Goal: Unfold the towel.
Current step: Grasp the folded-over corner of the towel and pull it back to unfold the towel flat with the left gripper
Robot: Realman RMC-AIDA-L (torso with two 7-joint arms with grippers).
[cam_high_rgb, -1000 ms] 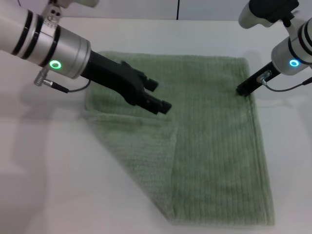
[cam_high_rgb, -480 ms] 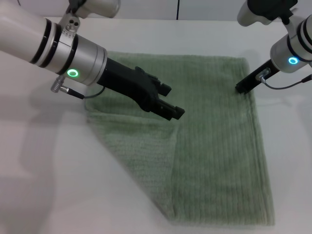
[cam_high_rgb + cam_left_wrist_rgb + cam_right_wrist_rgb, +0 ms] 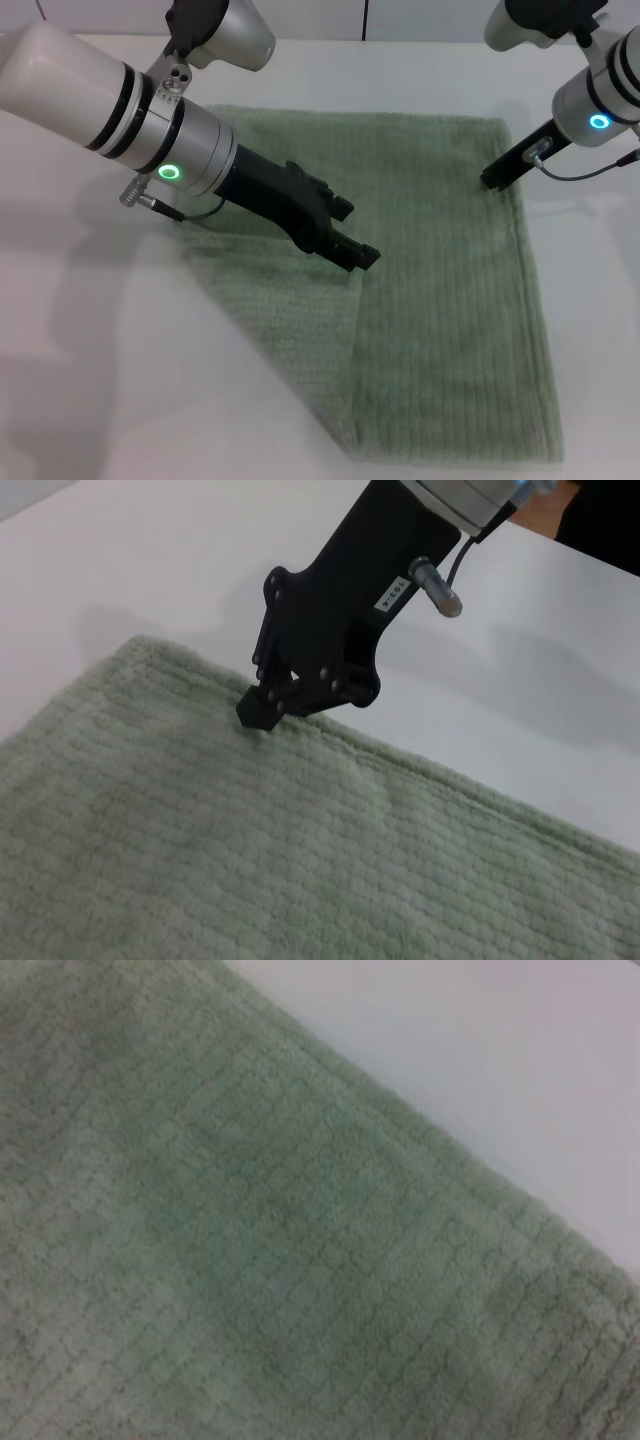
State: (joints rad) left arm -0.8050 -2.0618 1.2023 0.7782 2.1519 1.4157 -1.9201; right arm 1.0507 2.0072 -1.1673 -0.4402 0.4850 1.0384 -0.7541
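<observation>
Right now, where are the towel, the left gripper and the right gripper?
towel (image 3: 450, 330), head view, flat single layer.
left gripper (image 3: 355, 252), head view, fingertips over the folded flap.
right gripper (image 3: 262, 708), left wrist view, tip at the towel's edge.

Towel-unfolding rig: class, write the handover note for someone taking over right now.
Left gripper: low over the towel, at the tip of the folded-over corner flap; grip unclear.
Right gripper: tip pressing the towel's far right edge, holding nothing.
Towel: flat on the white table, its near left corner folded diagonally inward.
Done: most of it lies spread.
Left: take the flap and pull it out flat.
</observation>
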